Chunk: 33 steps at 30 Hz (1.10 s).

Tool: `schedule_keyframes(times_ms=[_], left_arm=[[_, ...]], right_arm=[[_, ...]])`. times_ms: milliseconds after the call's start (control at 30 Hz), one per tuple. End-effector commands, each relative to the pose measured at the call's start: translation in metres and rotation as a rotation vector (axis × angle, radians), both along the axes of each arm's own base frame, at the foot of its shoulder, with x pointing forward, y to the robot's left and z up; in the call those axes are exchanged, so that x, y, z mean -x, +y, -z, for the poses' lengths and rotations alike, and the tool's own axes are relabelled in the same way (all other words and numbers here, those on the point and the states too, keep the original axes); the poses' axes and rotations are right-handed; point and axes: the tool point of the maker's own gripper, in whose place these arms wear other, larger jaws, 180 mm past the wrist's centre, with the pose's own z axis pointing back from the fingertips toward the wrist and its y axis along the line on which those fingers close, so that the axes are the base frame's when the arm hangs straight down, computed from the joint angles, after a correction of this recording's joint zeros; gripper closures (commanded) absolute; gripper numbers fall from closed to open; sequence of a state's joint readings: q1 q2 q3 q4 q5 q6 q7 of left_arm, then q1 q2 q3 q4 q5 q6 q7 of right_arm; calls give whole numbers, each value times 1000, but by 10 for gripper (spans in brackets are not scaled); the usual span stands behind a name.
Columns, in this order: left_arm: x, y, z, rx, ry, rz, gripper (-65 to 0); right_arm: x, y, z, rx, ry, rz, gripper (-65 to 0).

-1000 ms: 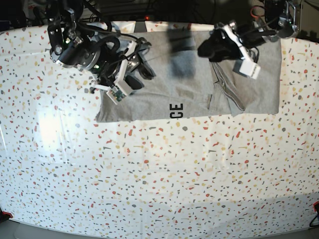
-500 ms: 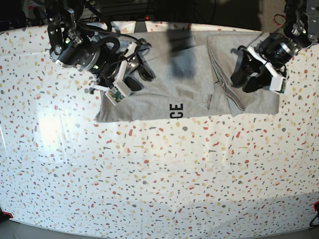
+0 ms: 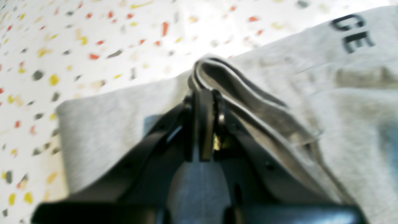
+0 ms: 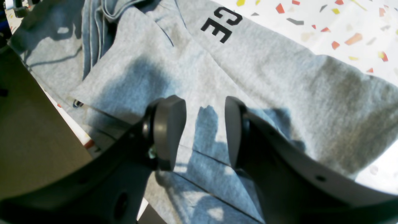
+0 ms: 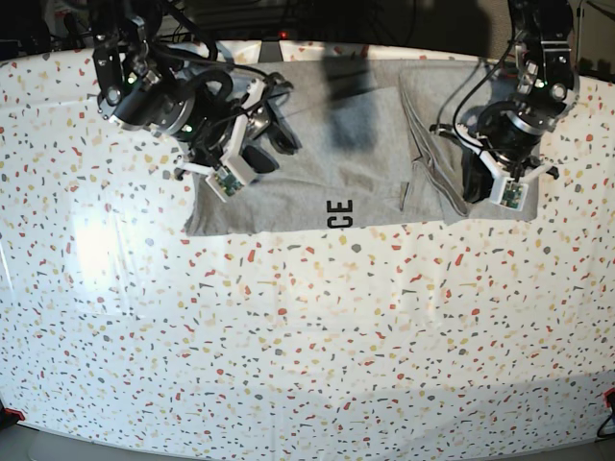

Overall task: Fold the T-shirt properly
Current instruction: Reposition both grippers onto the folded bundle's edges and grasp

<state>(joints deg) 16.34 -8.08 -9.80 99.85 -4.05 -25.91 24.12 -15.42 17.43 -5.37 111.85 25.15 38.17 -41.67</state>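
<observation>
Left gripper (image 3: 203, 93) jaws pressed together, nothing between them, above a raised fold of the T-shirt (image 5: 365, 144); left wrist view is blurred, so how many layers the fold has is unclear, looks like a doubled hem edge. In base view the left gripper (image 5: 476, 187) points down and toward the near edge of the cloth, arm reaching in from the far right corner, wrist bent steeply over the shirt's right end. Cables loop beside the forearm.

Right gripper (image 4: 205, 130) jaws spread apart, nothing between them, hovering well above the grey fabric with its shadow on the cloth below. In base view the right gripper (image 5: 264, 144) sits over the shirt's left part, arm coming from the far left corner, wrist angled inward toward the middle. White camera module hangs off the wrist, over the shirt's left edge.

T-shirt lies spread at the far side of the table (image 5: 307, 336), long axis left to right, folded with layered seams visible on the right half. Black letters "CE" (image 5: 339, 212) show at the near edge around the middle; same letters (image 4: 221, 25) seen in right wrist view, and (image 3: 351, 31) in left wrist view. Table cover is white with coloured speckles.
</observation>
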Motion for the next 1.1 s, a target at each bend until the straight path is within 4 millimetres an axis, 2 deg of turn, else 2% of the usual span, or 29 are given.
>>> schedule_keyframes(times_ms=[0, 100, 267, 400, 567, 667, 733, 800, 867, 1067], left_arm=[[-8, 0, -12, 10, -49, 4, -22], [-10, -8, -5, 22, -33, 20, -22], [-12, -46, 4, 53, -10, 115, -22], [-27, -70, -10, 67, -53, 164, -23], [-56, -74, -37, 165, -119, 89, -113], [-63, -78, -52, 280, -130, 74, -165], [-66, -82, -59, 354, -122, 74, -166], [-68, -79, -63, 398, -120, 64, -166], [-70, -67, -63, 385, -118, 39, -166], [-65, -3, -58, 355, -93, -67, -166]], right_arm=[[-5, 3, -12, -24, -41, -8, -256], [-5, 3, -11, -22, -39, -8, -256], [-4, 2, -10, -16, -33, -9, -256], [-4, 2, -10, -14, -32, -9, -256], [-3, 2, -9, -9, -27, -10, -256], [-3, 1, -9, -8, -27, -9, -256], [-5, -1, -9, -7, -29, -3, -256], [-8, -8, -10, 0, -35, 19, -256], [-14, -20, -12, 13, -45, 56, -256], [-32, -78, -16, 91, -59, 213, -256]])
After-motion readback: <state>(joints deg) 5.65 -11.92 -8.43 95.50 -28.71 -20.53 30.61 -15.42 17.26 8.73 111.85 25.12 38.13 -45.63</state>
